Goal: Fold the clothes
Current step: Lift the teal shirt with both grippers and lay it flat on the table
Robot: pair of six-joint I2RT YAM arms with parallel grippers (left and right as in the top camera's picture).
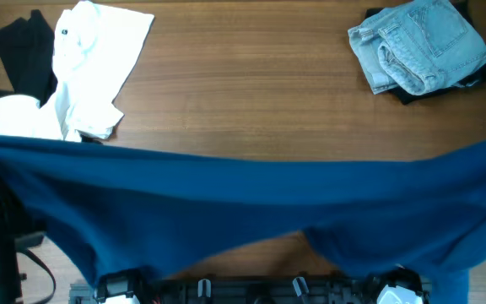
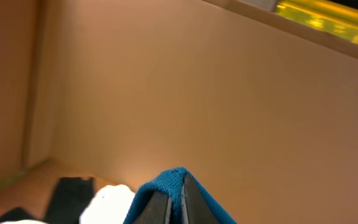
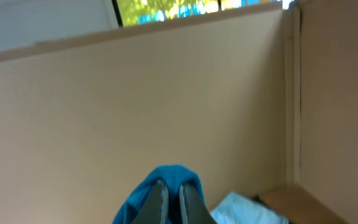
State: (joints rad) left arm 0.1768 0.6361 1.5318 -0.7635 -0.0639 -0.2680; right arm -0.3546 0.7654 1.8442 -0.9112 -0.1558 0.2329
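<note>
Starting at the far left of the overhead view: a black cloth (image 1: 24, 46), limp and matte, and just beside it the white T-shirts (image 1: 91, 59), crumpled, with a small dark print near the top. Lying both on the wooden table (image 1: 243, 93), brown, smooth, with fine straight grain.

Stretched in front of these, from the left edge of the view to the right edge: the deep-blue garment (image 1: 243, 194), thin and soft. Held up as one wide band, almost straight along its upper edge, sagging in loose curves along the lower edge, with a gap near the middle where the wood shows. Hidden behind this band: the near part of the table.

At the far right corner: pale denim jeans (image 1: 420, 42), thick, faded, folded into a rough bundle.

Seen from the left wrist: the left gripper (image 2: 178, 206) pinched tight on a small fold of the blue fabric, knitted texture visible at the tip. Behind it a plain beige wall (image 2: 197, 93), and a yellow strip (image 2: 328, 15) at the top right.

Seen from the right wrist: the right gripper (image 3: 171, 202) likewise clamped on a blue fold, fingers nearly together. More beige board behind, meeting in a corner at the right, and a window (image 3: 185, 7) with blurred green above.
</note>
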